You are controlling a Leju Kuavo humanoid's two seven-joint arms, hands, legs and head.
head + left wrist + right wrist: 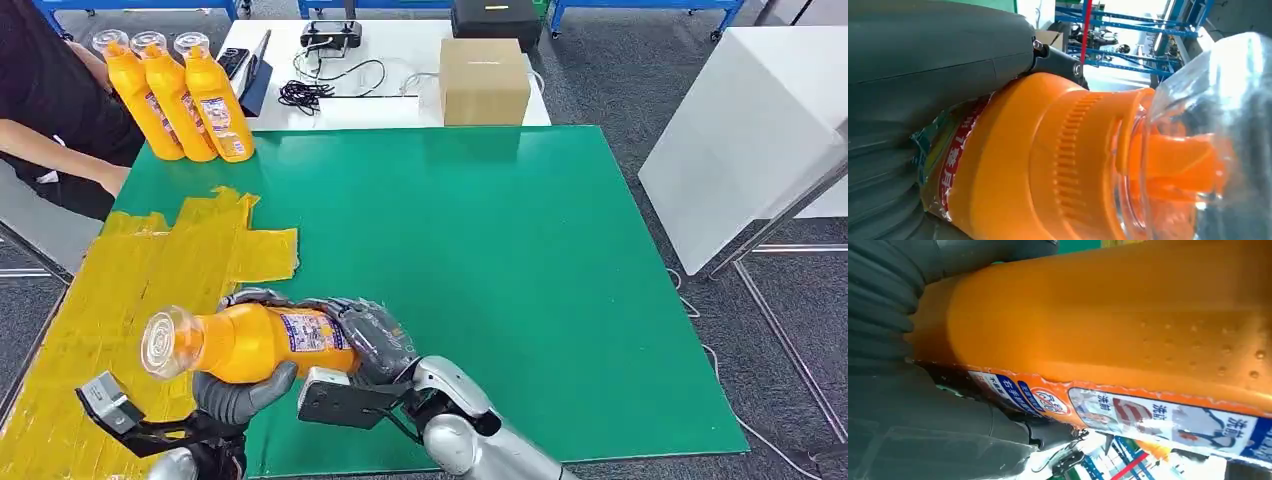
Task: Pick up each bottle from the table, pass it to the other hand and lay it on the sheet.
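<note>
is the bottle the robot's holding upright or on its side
On its side. The held bottle is tilted, its clear cap higher and toward the yellow sheet, gripped by the left robot hand and right robot hand.

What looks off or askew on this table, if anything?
Mainly the yellow sheet: it is a ragged patchwork of overlapping strips with uneven edges. The three bottles at the back stand upright side by side. No spill shows; the held bottle looks intact.

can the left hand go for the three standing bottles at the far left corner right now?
Probably not. The left hand is under the orange bottle that the right hand also grips, so it isn't free. The three standing bottles also sit beyond the yellow sheet.
</note>
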